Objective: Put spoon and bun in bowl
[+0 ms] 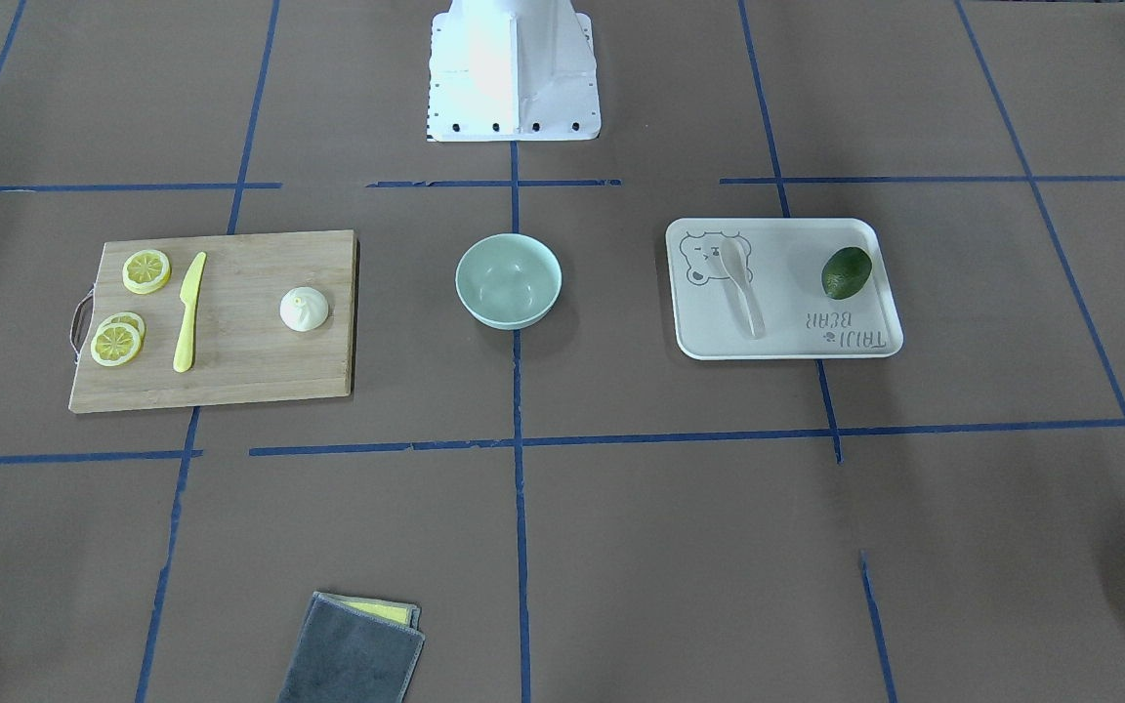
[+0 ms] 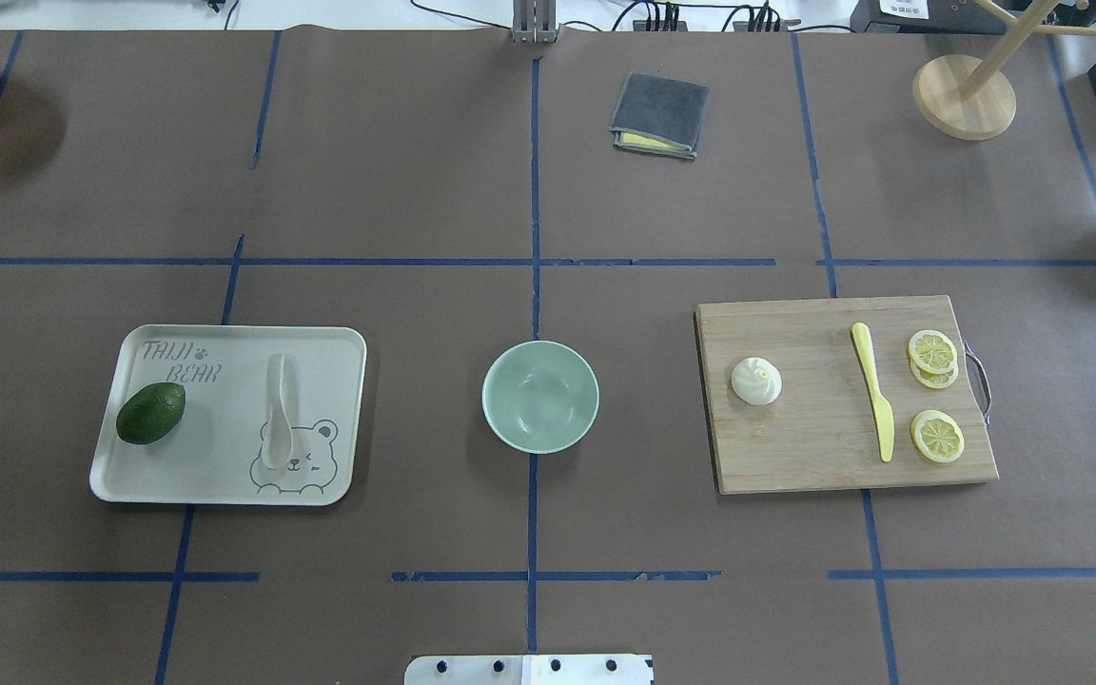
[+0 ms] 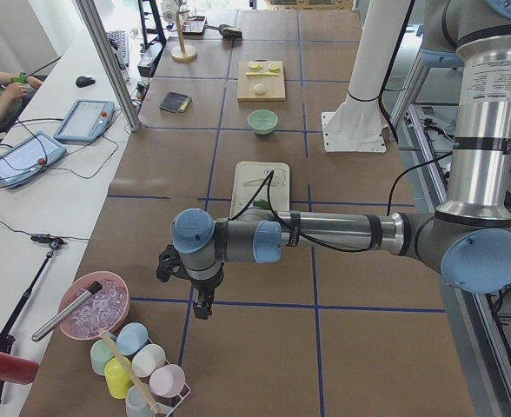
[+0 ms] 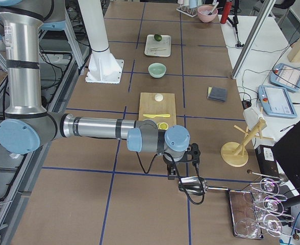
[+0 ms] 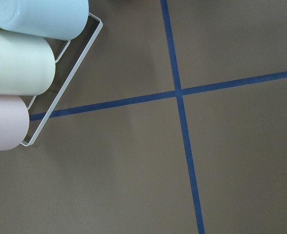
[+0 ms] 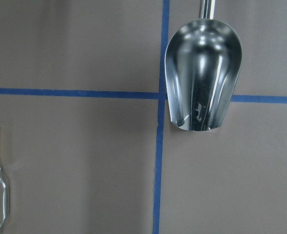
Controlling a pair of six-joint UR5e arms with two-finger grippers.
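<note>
The pale mint-green bowl (image 2: 540, 396) stands empty at the table's middle and also shows in the front-facing view (image 1: 509, 280). The off-white spoon (image 2: 279, 411) lies on a cream tray (image 2: 225, 480) to the bowl's left. The white pleated bun (image 2: 756, 381) sits on a wooden cutting board (image 2: 814, 466) to the bowl's right. My left gripper (image 3: 202, 306) shows only in the exterior left view, far from the tray; it is open. My right gripper (image 4: 170, 171) shows only in the exterior right view, beyond the board; it is open.
A green avocado (image 2: 150, 413) lies on the tray. A yellow knife (image 2: 873, 390) and lemon slices (image 2: 936, 436) lie on the board. A grey cloth (image 2: 659, 115) lies at the far side. A metal scoop (image 6: 203, 75) and a rack of cups (image 5: 21, 73) lie under the wrists.
</note>
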